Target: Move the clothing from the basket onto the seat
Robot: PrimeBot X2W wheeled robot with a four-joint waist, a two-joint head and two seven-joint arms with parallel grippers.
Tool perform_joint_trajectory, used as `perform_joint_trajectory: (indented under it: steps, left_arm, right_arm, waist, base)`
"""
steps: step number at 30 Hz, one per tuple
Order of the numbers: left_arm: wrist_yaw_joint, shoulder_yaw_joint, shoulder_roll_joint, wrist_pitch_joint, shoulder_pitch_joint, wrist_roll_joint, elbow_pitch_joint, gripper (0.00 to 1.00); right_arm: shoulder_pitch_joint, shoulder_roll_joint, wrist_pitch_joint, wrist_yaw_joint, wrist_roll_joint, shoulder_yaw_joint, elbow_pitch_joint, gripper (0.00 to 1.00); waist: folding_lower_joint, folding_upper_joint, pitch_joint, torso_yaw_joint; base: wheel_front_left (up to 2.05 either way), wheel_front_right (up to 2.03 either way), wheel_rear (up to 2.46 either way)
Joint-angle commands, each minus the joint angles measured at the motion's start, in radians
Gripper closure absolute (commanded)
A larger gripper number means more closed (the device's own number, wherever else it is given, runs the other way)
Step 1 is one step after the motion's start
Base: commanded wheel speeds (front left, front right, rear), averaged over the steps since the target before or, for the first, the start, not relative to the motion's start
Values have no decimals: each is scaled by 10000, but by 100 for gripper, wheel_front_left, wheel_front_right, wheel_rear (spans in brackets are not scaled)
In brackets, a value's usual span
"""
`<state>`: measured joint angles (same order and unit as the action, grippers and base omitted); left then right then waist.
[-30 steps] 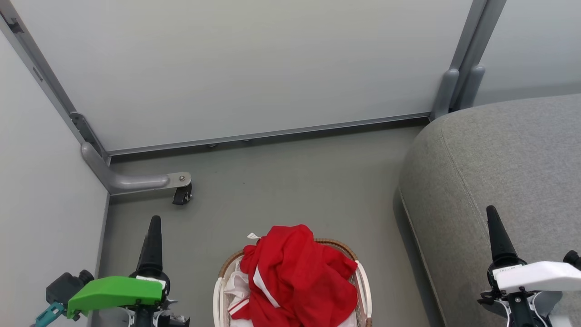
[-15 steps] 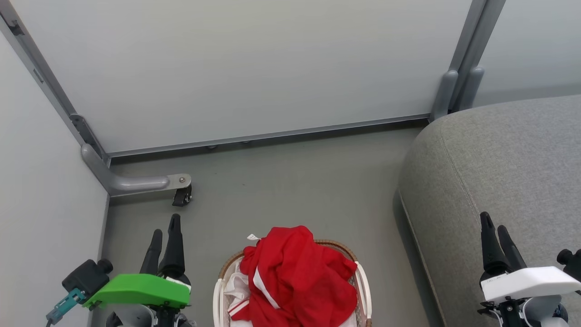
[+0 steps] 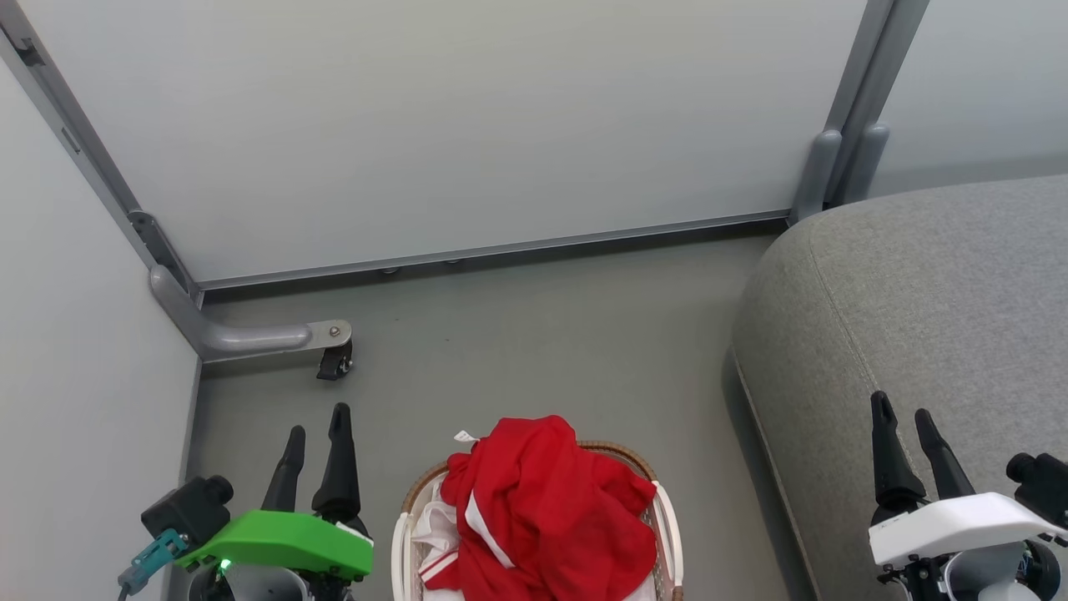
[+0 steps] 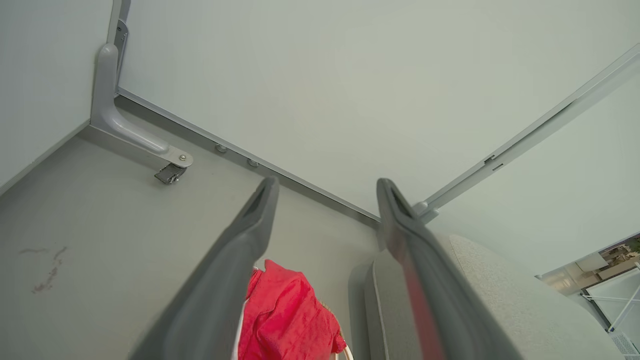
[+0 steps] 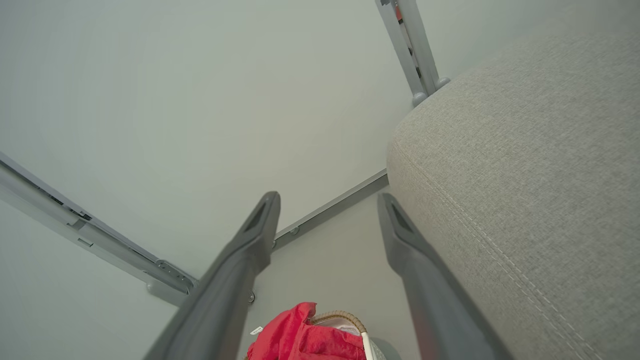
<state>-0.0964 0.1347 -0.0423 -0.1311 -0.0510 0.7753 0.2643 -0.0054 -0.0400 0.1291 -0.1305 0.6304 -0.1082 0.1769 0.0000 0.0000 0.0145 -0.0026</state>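
Red clothing (image 3: 546, 509) with white stripes is heaped in the white basket (image 3: 669, 526) with a brown woven rim at the bottom middle of the head view. The grey seat (image 3: 926, 309) rises at the right. My left gripper (image 3: 317, 421) stands open to the left of the basket, above the floor, holding nothing. Over the seat's near part my right gripper (image 3: 903, 411) is open and empty too. The left wrist view has the clothing (image 4: 287, 320) low between the fingers and the seat (image 4: 500, 310) at right. The right wrist view has the clothing (image 5: 305, 340), basket (image 5: 364, 344) and seat (image 5: 525, 165).
Pale partition panels (image 3: 467, 117) close off the back and left. A grey metal foot with a black caster (image 3: 335, 361) juts onto the floor ahead of my left gripper. Bare grey floor (image 3: 534, 342) lies between the basket, the panels and the seat.
Both grippers have turned about their wrists, so each now shows two spread fingers instead of one. The left gripper has shifted right toward the basket, the right one slightly left.
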Motion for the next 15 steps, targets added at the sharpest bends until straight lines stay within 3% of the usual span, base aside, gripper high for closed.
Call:
perform_joint_trajectory:
  steps: [1, 15]
  left_arm:
    - [38, 44, -65, -91, 30, -269, -32, 0]
    - [85, 214, -79, -445, 0, -1411, 304, 0]
  right_arm:
    - [71, -71, 104, -2, -301, 20, -130, 0]
    - [151, -88, 461, -2, -1782, 71, -93, 0]
  waist:
    - [0, 0, 0, 5]
    - [0, 0, 14, 27]
  base:
    - [0, 0, 0]
    - [0, 0, 0]
